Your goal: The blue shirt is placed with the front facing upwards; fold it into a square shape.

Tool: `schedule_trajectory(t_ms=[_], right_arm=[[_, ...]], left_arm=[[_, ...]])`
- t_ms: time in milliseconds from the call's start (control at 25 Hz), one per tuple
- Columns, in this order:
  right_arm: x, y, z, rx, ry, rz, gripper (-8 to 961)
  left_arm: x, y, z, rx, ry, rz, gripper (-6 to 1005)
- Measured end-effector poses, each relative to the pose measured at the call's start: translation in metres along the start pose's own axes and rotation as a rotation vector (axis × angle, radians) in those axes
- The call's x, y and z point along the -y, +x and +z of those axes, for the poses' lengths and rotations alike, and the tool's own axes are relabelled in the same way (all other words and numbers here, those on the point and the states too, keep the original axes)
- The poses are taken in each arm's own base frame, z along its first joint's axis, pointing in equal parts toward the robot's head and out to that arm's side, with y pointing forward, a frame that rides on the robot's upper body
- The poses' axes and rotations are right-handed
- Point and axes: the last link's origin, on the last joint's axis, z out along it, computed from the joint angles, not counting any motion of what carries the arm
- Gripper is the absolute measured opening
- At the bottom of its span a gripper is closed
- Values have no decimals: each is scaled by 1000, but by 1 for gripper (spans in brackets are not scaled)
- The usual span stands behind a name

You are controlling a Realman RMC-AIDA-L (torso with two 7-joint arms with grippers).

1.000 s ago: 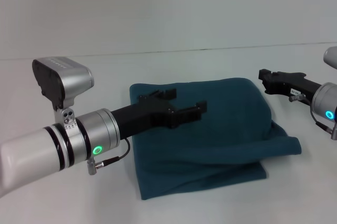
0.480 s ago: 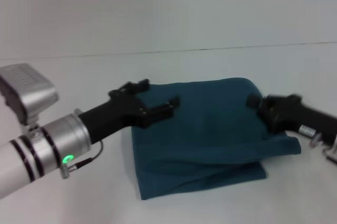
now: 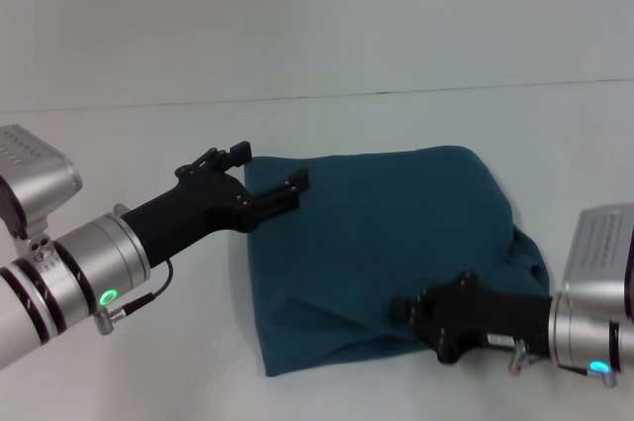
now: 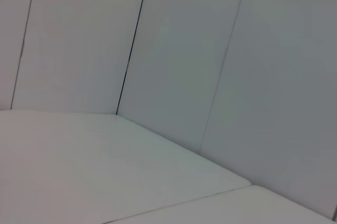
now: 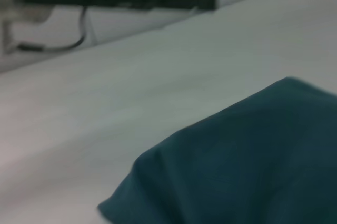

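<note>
Blue shirt (image 3: 381, 243) folded, plain teal, lumpy right edge. Left gripper (image 3: 265, 176) spread, empty, at far-left corner. Right gripper (image 3: 421, 310) near front edge, opening unclear.

One shirt (image 3: 381, 243), folded, on one table (image 3: 149, 362). Two grippers: left (image 3: 265, 175) at nine o'clock of shirt, right (image 3: 416, 310) at five o'clock.

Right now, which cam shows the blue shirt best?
Head view: the whole folded blue shirt lies on the table, with both grippers at its edges. Right wrist view shows only one corner of it; left wrist view shows none.
</note>
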Motion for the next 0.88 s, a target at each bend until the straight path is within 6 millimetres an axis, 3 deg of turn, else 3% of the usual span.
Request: schedule_trajectory(t_ms=[200, 400, 680, 880], right_arm=[[-9, 6, -12, 40, -31, -39, 80], [-1, -5, -22, 205, 75, -29, 81], [-10, -20, 23, 180, 13, -51, 84], [-26, -17, 43, 104, -69, -84, 86]], left_arm=[[0, 1, 0, -1, 0, 0, 942], [0, 0, 0, 1, 2, -2, 941], [-1, -2, 6, 12, -8, 3, 940], [-1, -3, 6, 14, -9, 10, 940]])
